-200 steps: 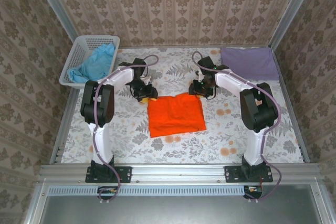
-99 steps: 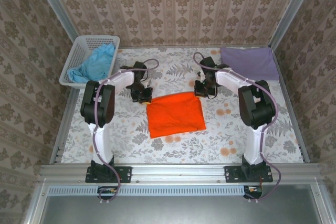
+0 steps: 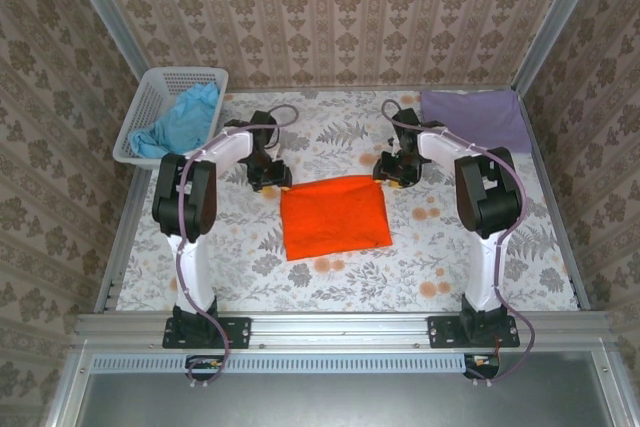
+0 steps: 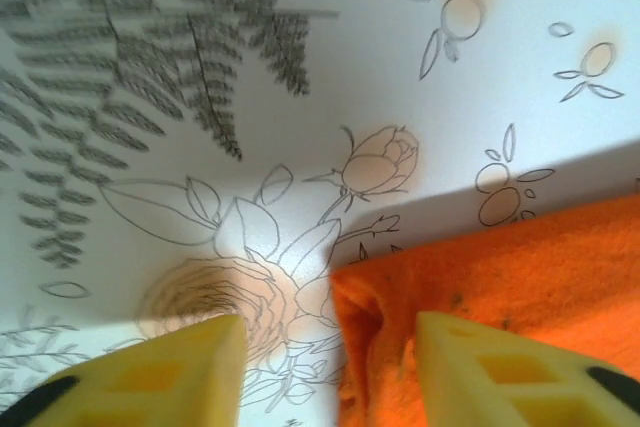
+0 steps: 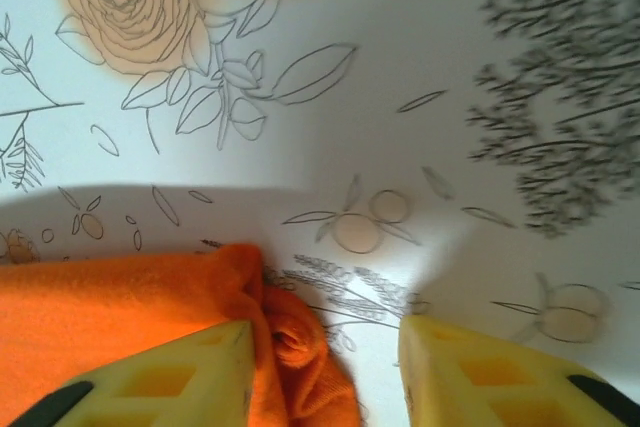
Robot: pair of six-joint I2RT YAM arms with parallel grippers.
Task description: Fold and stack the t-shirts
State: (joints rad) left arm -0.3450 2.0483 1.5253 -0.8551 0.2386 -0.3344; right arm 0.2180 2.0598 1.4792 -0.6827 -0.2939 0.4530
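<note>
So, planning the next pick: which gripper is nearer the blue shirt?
Left. The left gripper is by the far left corner of the orange shirt, right of the blue shirt; the right gripper is by its far right corner.

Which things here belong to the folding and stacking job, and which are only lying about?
Job:
orange shirt, flat in the middle
blue shirt, crumpled in the basket
purple shirt, folded in the far right corner

Lying about:
basket, at the far left
flowered table cover
</note>
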